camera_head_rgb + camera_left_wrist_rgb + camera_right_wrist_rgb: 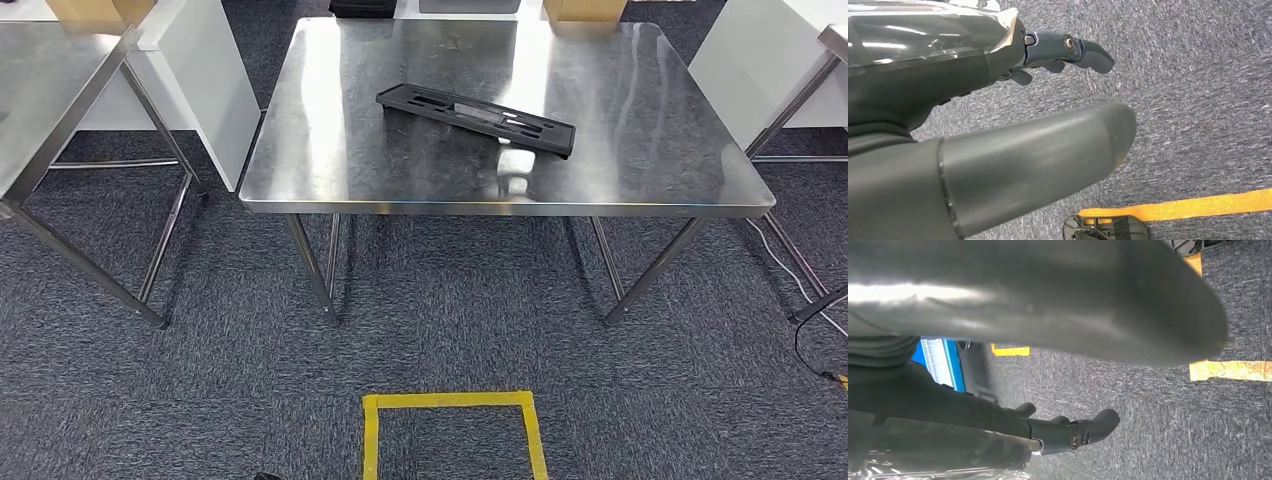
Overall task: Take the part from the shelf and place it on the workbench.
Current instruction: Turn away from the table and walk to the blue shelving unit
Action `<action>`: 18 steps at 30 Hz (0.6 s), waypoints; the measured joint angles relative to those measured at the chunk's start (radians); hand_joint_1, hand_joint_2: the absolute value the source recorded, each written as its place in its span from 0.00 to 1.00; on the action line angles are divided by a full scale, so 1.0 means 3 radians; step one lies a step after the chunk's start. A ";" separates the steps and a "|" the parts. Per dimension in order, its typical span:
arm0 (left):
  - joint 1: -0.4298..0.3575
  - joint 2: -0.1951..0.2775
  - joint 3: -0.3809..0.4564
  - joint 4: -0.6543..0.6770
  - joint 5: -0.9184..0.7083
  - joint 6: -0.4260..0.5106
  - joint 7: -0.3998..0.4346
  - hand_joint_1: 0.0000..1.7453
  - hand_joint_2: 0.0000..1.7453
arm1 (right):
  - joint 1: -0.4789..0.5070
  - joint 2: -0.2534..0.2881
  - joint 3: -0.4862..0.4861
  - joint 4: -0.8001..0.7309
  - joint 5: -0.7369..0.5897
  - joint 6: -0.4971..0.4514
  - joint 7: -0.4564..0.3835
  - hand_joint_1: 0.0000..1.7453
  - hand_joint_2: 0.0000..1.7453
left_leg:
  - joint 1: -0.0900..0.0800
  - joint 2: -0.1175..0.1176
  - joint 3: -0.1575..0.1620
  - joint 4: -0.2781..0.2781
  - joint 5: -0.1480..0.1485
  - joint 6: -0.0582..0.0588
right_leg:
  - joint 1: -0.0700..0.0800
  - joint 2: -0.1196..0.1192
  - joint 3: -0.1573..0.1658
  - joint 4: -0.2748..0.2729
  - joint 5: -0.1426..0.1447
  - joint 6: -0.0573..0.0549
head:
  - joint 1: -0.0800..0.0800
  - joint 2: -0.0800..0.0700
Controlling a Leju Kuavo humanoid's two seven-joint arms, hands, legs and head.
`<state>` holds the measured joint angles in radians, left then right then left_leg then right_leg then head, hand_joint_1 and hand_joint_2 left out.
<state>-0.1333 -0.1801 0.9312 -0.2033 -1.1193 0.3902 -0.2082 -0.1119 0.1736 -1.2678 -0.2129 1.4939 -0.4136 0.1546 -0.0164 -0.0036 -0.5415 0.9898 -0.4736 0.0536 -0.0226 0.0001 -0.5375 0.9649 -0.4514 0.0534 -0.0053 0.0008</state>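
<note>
The black part is lying flat and slantwise on the steel workbench, toward its middle, nothing touching it. Both arms are hanging over the grey carpet. The left hand is holding nothing, thumb and fingers apart; the right hand seems likewise spread and empty, though blurred. Yellow tape is marking a square on the floor
</note>
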 joint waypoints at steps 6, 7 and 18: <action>0.0000 0.0000 0.0000 0.0000 -0.0005 0.0004 0.0000 0.00 0.00 | 0.0000 0.0000 0.0001 0.0000 0.0011 0.0046 -0.0021 0.00 0.00 | 0.0007 0.0000 0.0002 0.0000 0.0002 0.0001 | 0.0001 0.0000 -0.0002 0.0005 0.0000 0.0000 | 0.0000 0.0000; 0.0000 0.0000 0.0000 0.0000 -0.0006 0.0006 0.0000 0.00 0.00 | 0.0000 0.0000 0.0001 0.0000 0.0012 0.0055 -0.0025 0.00 0.00 | 0.0007 0.0000 0.0003 0.0000 0.0003 0.0001 | 0.0001 0.0000 -0.0002 0.0006 0.0000 0.0000 | 0.0000 0.0000; 0.0000 0.0000 0.0000 0.0000 -0.0010 0.0008 0.0000 0.00 0.00 | 0.0000 0.0002 0.0001 0.0000 -0.0004 0.0061 -0.0013 0.00 0.00 | 0.0008 0.0000 0.0003 0.0000 0.0005 0.0000 | 0.0003 0.0000 -0.0002 0.0009 0.0000 0.0000 | 0.0000 0.0000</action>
<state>-0.1334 -0.1801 0.9312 -0.2033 -1.1223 0.3925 -0.2081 -0.1118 0.1742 -1.2676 -0.2129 1.4927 -0.3952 0.1507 -0.0141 -0.0035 -0.5406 0.9898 -0.4719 0.0535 -0.0216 0.0001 -0.5380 0.9675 -0.4514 0.0533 -0.0053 0.0008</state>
